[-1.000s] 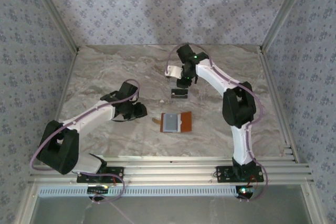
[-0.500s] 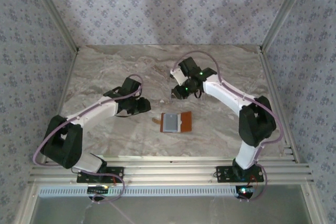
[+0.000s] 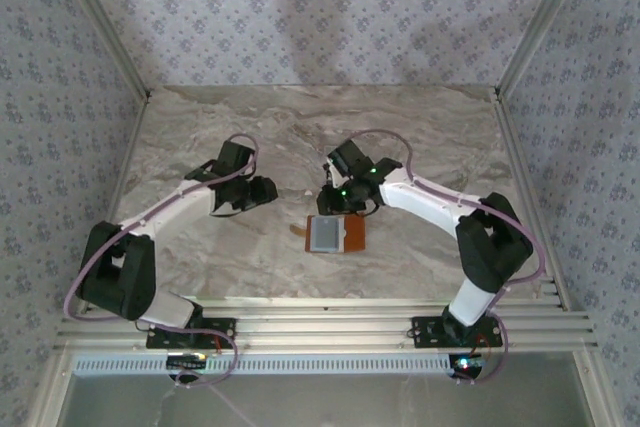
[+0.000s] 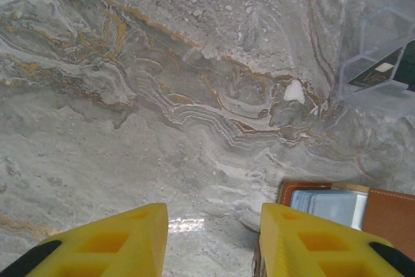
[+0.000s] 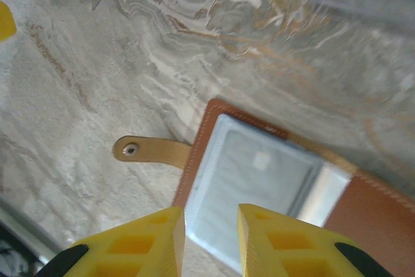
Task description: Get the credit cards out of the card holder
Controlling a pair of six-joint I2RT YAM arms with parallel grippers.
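Note:
The card holder point(image 3: 337, 234) lies open on the marble table, tan leather with a snap tab point(image 5: 152, 149) on its left. A pale grey credit card point(image 5: 256, 176) lies on its left half. A dark credit card point(image 4: 382, 72) lies in a clear tray. My right gripper point(image 5: 211, 231) hovers open over the near edge of the pale card, nothing between its fingers; from above the right gripper point(image 3: 336, 207) sits just behind the holder. My left gripper point(image 4: 214, 238) is open over bare table, left of the card holder point(image 4: 340, 205).
The clear plastic tray point(image 4: 379, 27) stands just behind the wallet, close to the right arm point(image 3: 430, 202). Aluminium rails point(image 3: 330, 312) run along the near edge. Patterned walls close the back and both sides.
The right arm has swung from the tray area toward me and down over the wallet. The left gripper has drifted slightly back and opened wider.

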